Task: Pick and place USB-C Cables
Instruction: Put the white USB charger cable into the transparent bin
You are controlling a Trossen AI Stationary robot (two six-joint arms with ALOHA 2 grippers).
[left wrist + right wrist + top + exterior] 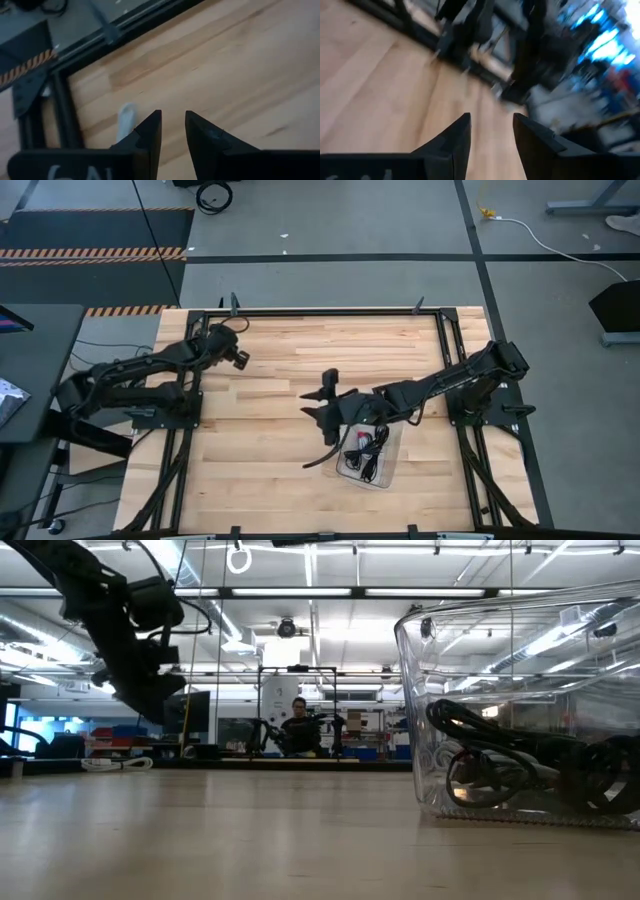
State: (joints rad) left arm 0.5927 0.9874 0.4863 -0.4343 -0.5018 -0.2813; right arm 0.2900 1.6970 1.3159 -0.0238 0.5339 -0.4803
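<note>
The USB-C cables (365,448) lie as black coils in a clear plastic bin (388,470) right of the table's middle. In the low view the cables (500,760) show through the bin's wall (430,690). One black cable (322,457) hangs from my right arm, left of the bin. My right gripper (318,397) hovers just left of and beyond the bin, open, with nothing between its fingers (491,120). My left gripper (240,358) is above the table's far left part, open and empty (173,117).
Bare wooden tabletop (270,470) stretches left of and in front of the bin. A black metal frame (330,311) runs around the table. A small white piece (126,119) lies by the frame's bar near my left gripper. A person (298,725) sits far behind the table.
</note>
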